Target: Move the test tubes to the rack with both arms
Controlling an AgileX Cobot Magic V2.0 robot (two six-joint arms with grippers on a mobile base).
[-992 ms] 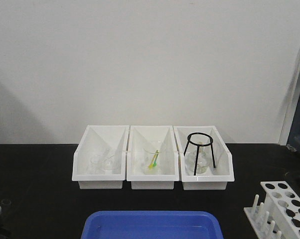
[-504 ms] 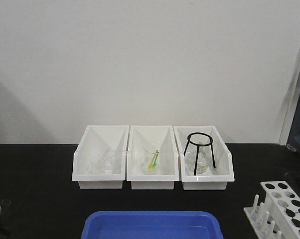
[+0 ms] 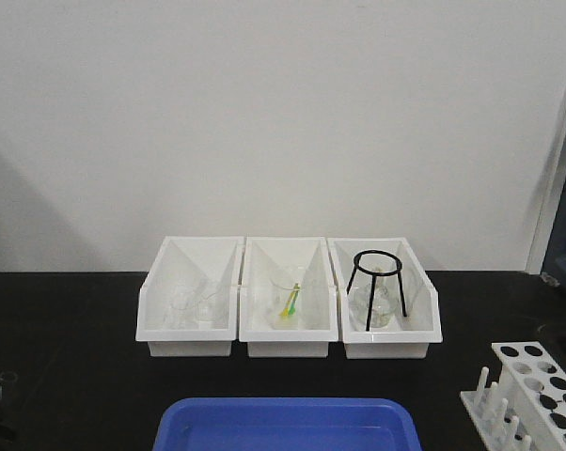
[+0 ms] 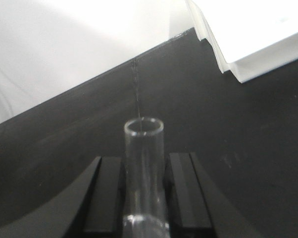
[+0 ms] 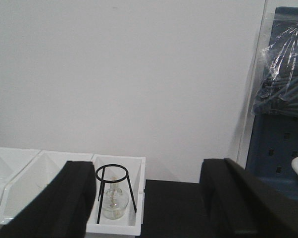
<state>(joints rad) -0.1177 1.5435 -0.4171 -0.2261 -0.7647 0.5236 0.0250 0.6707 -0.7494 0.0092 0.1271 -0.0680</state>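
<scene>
The left pincer (image 4: 144, 171) is clamped on a test tube (image 4: 144, 141) below its rim; the thin glass is probably light, slippery and breakable. The right pincer (image 5: 149, 198) stands apart, empty.

Clear test tube (image 4: 144, 141) upright in left hand (image 4: 145, 171) — white rack (image 3: 535, 371) apart.

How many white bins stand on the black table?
3, side by side in one row: the left bin, the middle bin, and the right bin with the black tripod inside.
</scene>
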